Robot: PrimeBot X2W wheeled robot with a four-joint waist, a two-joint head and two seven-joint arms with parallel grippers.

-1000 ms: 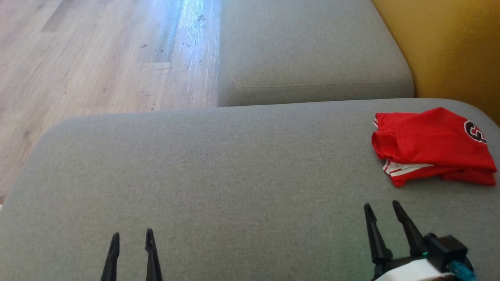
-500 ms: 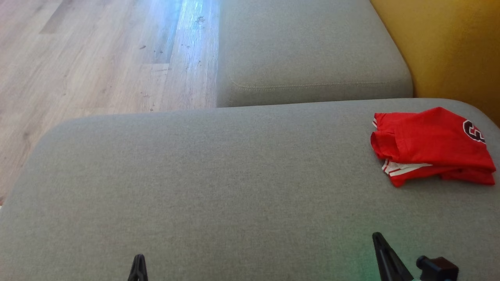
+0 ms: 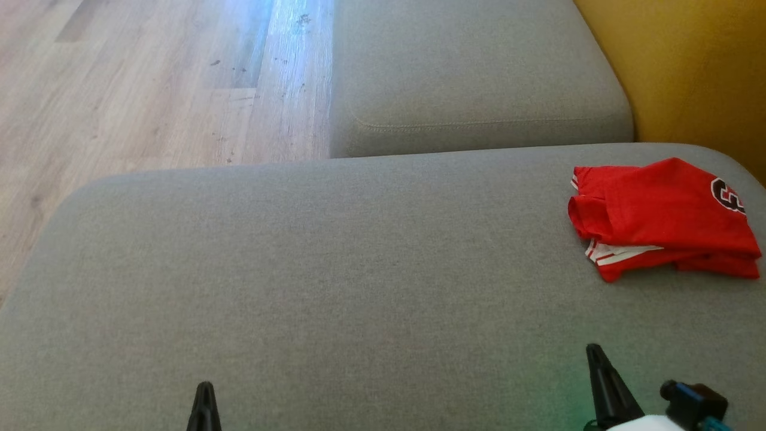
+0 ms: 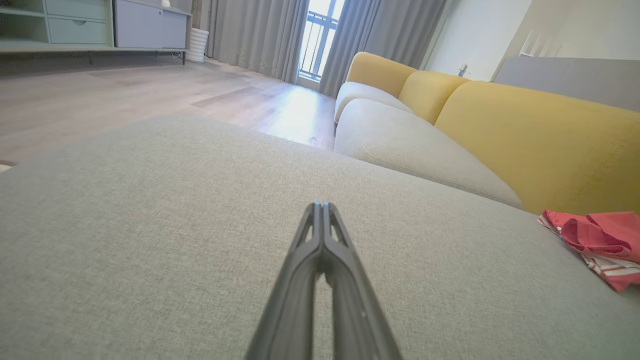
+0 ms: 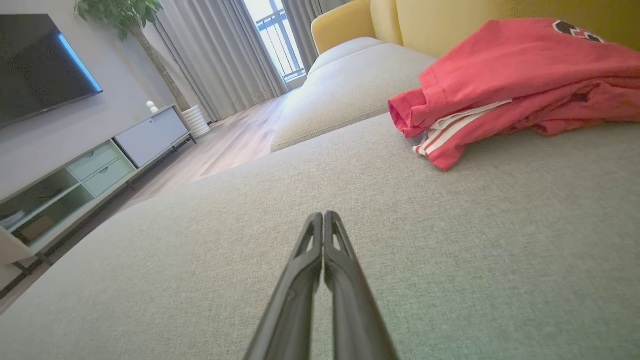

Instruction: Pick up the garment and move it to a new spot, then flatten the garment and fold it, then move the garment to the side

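Observation:
The garment is a red shirt with white stripes and a dark emblem, folded into a small bundle at the far right of the grey cushion. It also appears in the right wrist view as the garment and at the right edge of the left wrist view as the garment. My left gripper sits low at the near edge, shut with nothing in it, its tips pressed together as my left gripper. My right gripper, also shut and empty, rests well short of the shirt, seen close as my right gripper.
A second grey cushion lies beyond, with the yellow backrest on the right. Wooden floor stretches to the left. A TV cabinet and curtains stand farther off.
Both grippers went from open to shut and drew back toward the near edge of the head view. The camera shifted slightly. The garment stayed where it was.

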